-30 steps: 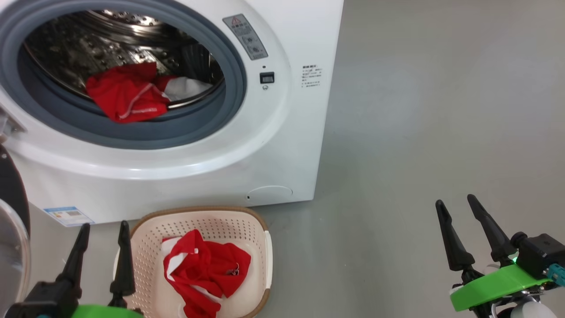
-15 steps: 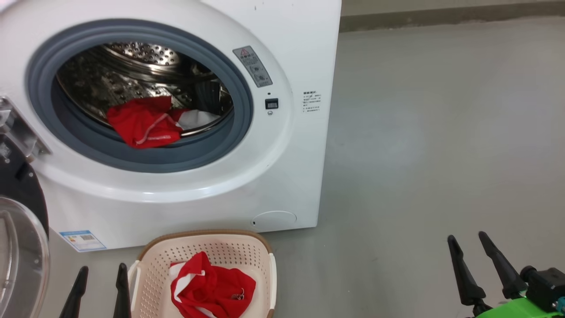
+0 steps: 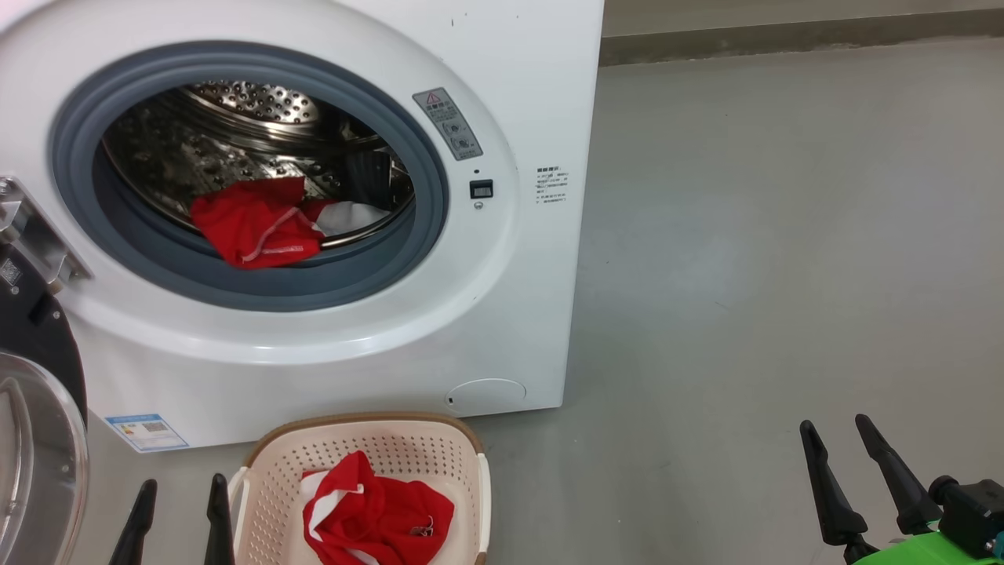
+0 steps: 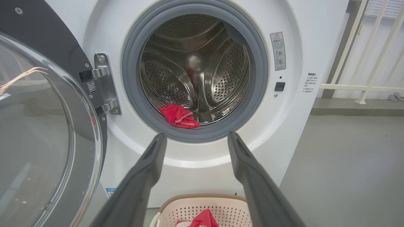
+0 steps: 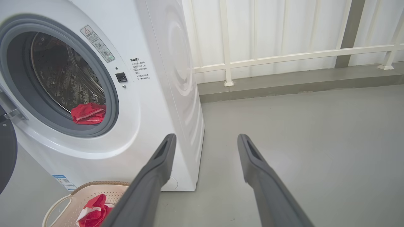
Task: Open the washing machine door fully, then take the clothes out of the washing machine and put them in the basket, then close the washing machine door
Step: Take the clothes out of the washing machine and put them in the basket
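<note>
Head view has slid over the last second. The washing machine (image 3: 502, 329) and the basket (image 3: 361, 424) both sit lower in frame, which I read as my camera lifting, not anything moving (the red garment (image 3: 376, 518) in the basket lies just as it did). Both pairs of jaws have sunk toward the bottom edge with that shift. The left jaws are just beside the basket's left rim and the right jaws well off over bare floor (image 3: 745, 275), each pair spread wide and holding nothing. The washing machine door (image 3: 39, 471) hangs swung open at my left. More of the clothes (image 3: 251, 227) lie at the front of the drum (image 3: 251, 110), against the grey ring (image 3: 259, 290). So I judge I'm between trips — the next reach goes back into the drum, probably with the left arm, whose wrist view looks straight in.
</note>
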Robot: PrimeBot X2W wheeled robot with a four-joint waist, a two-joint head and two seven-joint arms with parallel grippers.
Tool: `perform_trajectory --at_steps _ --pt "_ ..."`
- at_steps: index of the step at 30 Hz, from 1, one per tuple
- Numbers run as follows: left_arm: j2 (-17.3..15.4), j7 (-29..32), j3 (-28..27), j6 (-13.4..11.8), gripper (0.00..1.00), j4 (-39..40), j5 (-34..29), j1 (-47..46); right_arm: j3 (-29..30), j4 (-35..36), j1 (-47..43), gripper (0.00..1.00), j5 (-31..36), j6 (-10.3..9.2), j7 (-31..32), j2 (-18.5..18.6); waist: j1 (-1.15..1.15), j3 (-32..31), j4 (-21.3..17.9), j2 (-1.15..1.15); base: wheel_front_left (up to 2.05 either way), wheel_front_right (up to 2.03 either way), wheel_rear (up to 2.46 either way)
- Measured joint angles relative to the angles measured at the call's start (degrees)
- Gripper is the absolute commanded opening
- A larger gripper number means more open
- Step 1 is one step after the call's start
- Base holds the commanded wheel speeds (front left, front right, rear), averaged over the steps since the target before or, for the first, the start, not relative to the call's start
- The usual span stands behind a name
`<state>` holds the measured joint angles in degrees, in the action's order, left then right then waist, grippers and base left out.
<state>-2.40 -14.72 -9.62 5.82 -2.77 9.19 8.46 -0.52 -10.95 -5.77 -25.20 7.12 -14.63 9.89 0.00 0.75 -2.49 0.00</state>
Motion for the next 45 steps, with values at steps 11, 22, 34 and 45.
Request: perform_trajectory --at_steps 11,22,34,45 --pt "0.0 0.0 0.2 -0.3 1.00 0.2 0.0 0.1 0.0 0.1 -0.1 1.00 0.0 0.00 0.0 -0.1 0.00 0.3 0.0 0.00 0.00 0.00 0.00" --pt "0.0 0.0 2.5 -0.1 1.00 -3.5 0.6 -1.3 0.0 0.4 0.0 1.00 0.0 0.00 0.0 -0.4 0.00 1.9 -0.2 0.00 0.00 0.00 0.00" --pt "-3.9 0.0 7.2 1.3 1.00 -21.3 -2.1 -26.5 -0.6 1.3 6.1 1.00 0.0 0.00 0.0 -1.7 0.00 9.7 -0.5 0.00 0.00 0.00 0.00" --pt "-8.0 0.0 9.0 1.3 1.00 -38.4 -4.7 -48.0 -1.3 1.9 11.2 1.00 0.1 0.00 0.0 -2.7 0.00 16.5 -1.9 0.00 0.00 0.00 0.00"
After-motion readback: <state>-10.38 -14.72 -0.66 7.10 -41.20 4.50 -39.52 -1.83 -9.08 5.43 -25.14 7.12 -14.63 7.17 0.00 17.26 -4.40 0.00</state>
